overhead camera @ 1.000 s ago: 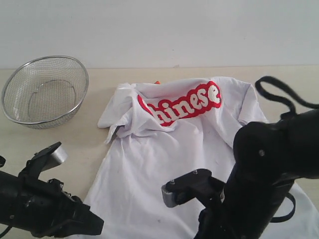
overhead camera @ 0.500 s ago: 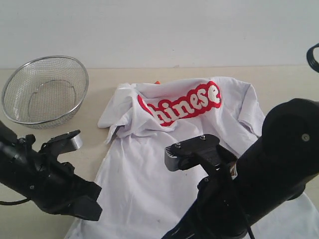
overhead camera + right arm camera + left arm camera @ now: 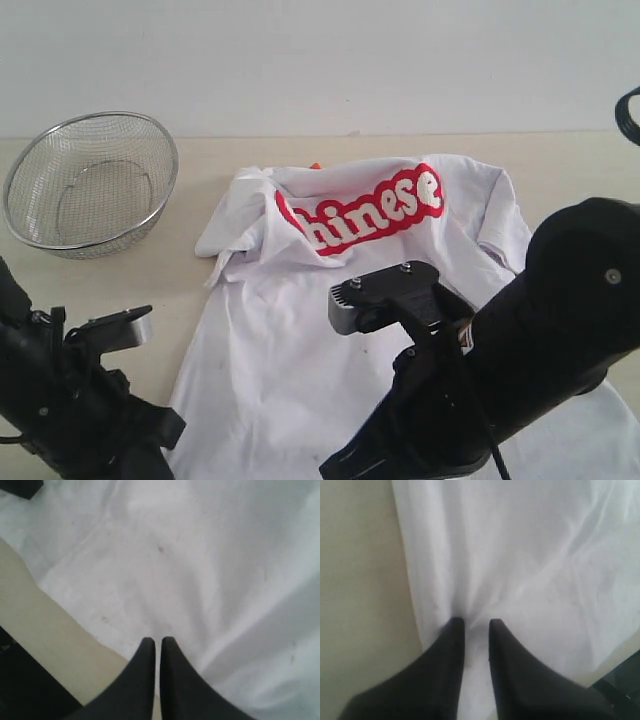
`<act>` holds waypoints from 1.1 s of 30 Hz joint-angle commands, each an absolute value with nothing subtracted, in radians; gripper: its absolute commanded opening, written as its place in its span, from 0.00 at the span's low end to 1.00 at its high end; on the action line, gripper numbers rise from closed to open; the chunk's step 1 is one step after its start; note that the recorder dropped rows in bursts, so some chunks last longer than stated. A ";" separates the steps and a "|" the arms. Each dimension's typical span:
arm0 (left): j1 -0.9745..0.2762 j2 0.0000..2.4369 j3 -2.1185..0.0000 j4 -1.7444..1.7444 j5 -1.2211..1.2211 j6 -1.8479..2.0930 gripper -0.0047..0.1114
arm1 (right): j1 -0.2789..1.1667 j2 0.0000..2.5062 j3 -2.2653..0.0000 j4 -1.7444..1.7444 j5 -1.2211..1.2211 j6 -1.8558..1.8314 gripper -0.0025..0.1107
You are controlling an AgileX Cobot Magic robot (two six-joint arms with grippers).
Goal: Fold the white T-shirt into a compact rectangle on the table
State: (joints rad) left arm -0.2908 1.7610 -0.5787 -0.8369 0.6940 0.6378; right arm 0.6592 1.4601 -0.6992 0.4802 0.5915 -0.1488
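Two tools are engaged at the near end of the shirt [image 3: 270, 350], which lies spread on the worktop [image 3: 150, 280] with its red lettering [image 3: 365, 210] towards the far side and its collar end rumpled. A wire bowl [image 3: 90, 185] stands well apart, at the far left.

Handling: we judge the shirt light, thin and limp. It has no stiffness, so it will sag, bunch and trail wherever it is not supported, and it is likely to slide on the smooth worktop. The hem corners and side edges are the sound places to grip, pinching through both layers.

The left tool [image 3: 472, 625] is nearly closed just inside the shirt's side edge, with cloth gathered between its fingers and creases running to the tips; we read this as a pinch on the shirt. The right tool [image 3: 157, 641] is closed tip to tip at the cloth's border, beside bare worktop. We cannot tell whether it traps any fabric.

Pose: the left arm [image 3: 80, 400] sits low at the near left. The right arm [image 3: 520, 350] is bent over the near right of the shirt. Both reach downward, and the left arm's tips are out of the exterior view.
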 commanded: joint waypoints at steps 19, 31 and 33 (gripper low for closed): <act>-0.362 1.489 -0.414 -0.927 0.689 0.661 0.20 | 0.492 1.449 -0.731 0.439 0.566 -0.160 0.02; -0.362 1.316 -0.475 -0.930 0.707 0.616 0.20 | 0.193 1.551 -0.984 0.431 0.575 -0.193 0.02; -0.362 1.316 -0.475 -0.930 0.705 0.616 0.20 | 0.130 1.637 -1.069 0.431 0.604 -0.209 0.02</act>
State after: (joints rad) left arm -0.3583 1.3208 -0.4694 -0.9296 0.6964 0.6247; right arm 0.2060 1.5496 -0.9824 0.4416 0.5716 -0.1857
